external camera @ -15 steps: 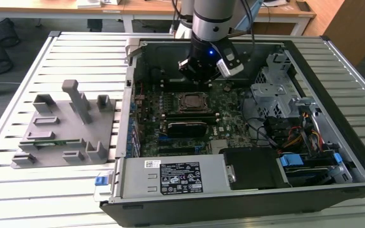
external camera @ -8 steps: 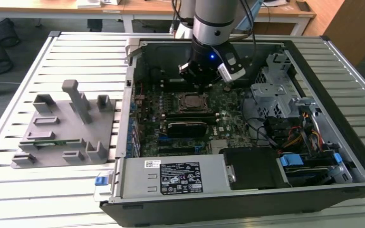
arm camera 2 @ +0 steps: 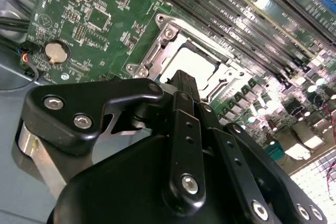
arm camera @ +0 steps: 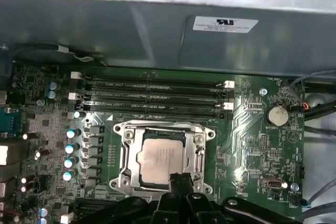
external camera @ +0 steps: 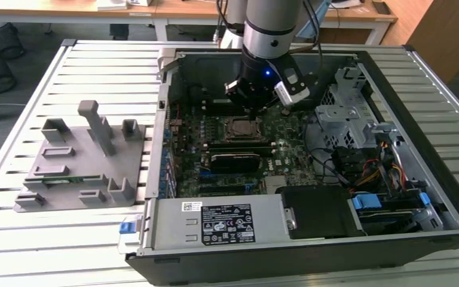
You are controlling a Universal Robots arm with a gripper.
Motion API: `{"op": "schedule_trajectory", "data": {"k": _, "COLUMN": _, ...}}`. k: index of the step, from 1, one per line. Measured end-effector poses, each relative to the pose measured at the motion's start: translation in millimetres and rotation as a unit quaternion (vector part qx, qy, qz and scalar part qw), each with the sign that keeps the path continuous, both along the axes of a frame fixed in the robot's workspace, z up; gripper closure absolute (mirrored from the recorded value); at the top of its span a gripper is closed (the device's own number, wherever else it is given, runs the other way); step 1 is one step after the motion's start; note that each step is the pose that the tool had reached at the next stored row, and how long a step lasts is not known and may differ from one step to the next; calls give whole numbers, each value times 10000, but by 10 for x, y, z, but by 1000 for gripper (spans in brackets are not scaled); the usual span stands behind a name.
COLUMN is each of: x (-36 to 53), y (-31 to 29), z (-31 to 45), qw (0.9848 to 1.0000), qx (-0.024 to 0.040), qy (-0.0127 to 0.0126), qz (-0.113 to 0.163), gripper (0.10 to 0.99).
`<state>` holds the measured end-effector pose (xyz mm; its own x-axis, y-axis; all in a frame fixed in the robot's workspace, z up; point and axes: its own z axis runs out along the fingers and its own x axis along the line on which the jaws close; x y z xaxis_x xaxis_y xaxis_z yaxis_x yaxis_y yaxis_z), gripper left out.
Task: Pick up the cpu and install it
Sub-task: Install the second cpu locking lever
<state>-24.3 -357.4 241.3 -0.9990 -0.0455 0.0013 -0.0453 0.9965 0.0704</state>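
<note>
The cpu, a small square chip with a silver-grey metal top, lies flat inside the metal-framed socket on the green motherboard. It shows again in the second wrist view and in the exterior view. My gripper hangs just above the socket's edge, its black fingers together with nothing between them. In the second wrist view the gripper covers part of the socket. In the exterior view the gripper reaches down into the open computer case, at the socket's far side.
The open case lies on a slatted table. Beside the socket run dark memory slots. A metal drive cage and cables stand at the exterior view's right. A grey fixture holding a green memory stick sits left of the case.
</note>
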Motion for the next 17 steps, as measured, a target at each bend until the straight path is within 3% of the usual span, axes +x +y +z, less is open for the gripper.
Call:
{"op": "schedule_trajectory", "data": {"k": 11, "x": 0, "y": -162, "z": -5, "qw": 10000, "qx": 1, "qy": 0, "qz": 0, "gripper": 980}}
{"op": "schedule_trajectory", "data": {"k": 17, "x": 0, "y": -181, "z": -40, "qw": 10000, "qx": 0, "qy": 5, "qz": 9, "gripper": 980}}
